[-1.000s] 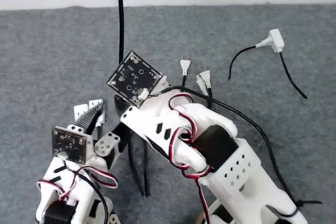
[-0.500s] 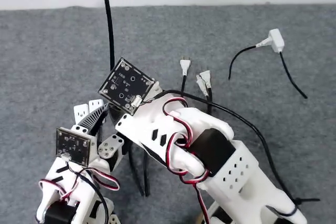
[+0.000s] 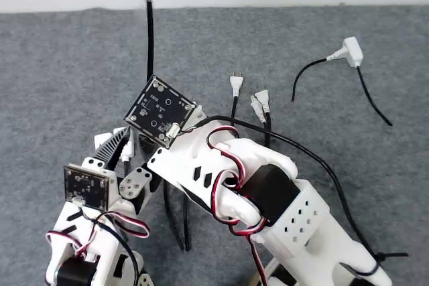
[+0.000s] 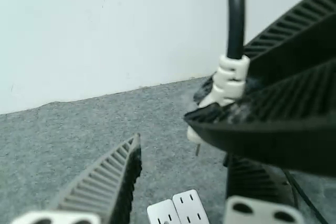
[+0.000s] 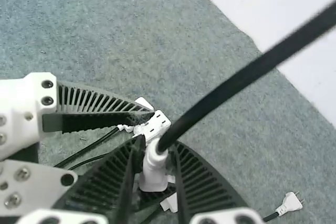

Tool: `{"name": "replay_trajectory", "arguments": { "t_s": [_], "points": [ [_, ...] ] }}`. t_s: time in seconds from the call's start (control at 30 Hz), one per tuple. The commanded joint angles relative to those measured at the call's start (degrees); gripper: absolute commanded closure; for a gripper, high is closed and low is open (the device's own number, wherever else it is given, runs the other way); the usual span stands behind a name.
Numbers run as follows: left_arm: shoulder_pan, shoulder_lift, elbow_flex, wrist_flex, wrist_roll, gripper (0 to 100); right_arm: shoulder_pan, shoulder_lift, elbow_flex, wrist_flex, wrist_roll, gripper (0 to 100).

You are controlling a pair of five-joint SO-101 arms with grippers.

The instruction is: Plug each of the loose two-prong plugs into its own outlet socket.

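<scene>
Across the high view, a grey felt-like mat (image 3: pixel 60 78) is covering the table. The right arm's square circuit board (image 3: pixel 159 112) is hiding what is sitting beneath it, and a stiff black cable (image 3: pixel 149 38) is rising from under its far edge. At the near left, the left gripper (image 3: pixel 120 144) is lying over the white outlet sockets (image 3: pixel 103 140), with its fingers too overlapped to judge. One loose plug (image 3: pixel 235 85) and a second loose plug (image 3: pixel 261 100) are lying just right of the board. A blocky angled plug (image 3: pixel 351 51) is lying far right, well apart.

From the left wrist view, one ribbed, rubbery black finger (image 4: pixel 113 187) of the left gripper is slanting beside the outlet sockets (image 4: pixel 176 208) without touching them. Its partner is being largely blocked by the right gripper (image 4: pixel 220 100), so the jaws are reading as spread, with the socket block between them. The right gripper's ridged fingers are clamping a white two-prong plug (image 4: pixel 228 77) with a ringed collar, above the sockets.

From the right wrist view, the right gripper (image 5: pixel 156 148) is pinching that plug (image 5: pixel 151 174) by its body, and the cable (image 5: pixel 236 72) is stretching away, blurred. The outlet sockets (image 5: pixel 156 124) are sitting just beyond, at the left gripper's fingertips (image 5: pixel 126 109); whether they are touching is unclear. A loose plug (image 5: pixel 290 200) is lying off to the right.
</scene>
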Motion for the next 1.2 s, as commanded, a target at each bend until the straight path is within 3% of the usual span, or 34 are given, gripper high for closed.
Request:
{"name": "replay_trajectory", "arguments": {
  "t_s": [0.0,0.23,0.43,0.97,1.17],
  "points": [
    [-0.9,-1.1,-0.5,-1.8,-2.0,76,-0.3,-0.7,-2.1,1.3,0.3,99.1],
    [-0.9,-1.1,-0.5,-1.7,-2.9,76,-0.3,-1.5,-0.3,1.6,0.4,99.0],
    [-6.1,-1.1,-0.4,-2.6,-2.6,76,-0.3,-6.5,2.6,1.5,0.6,99.0],
    [-6.0,-1.1,1.8,-3.1,-2.6,76,-0.3,-7.6,7.5,-0.9,0.6,99.0],
    [-6.5,-1.1,7.0,-8.3,-2.9,76,0.0,-7.5,7.6,-0.8,0.7,99.0]
  ]
}}
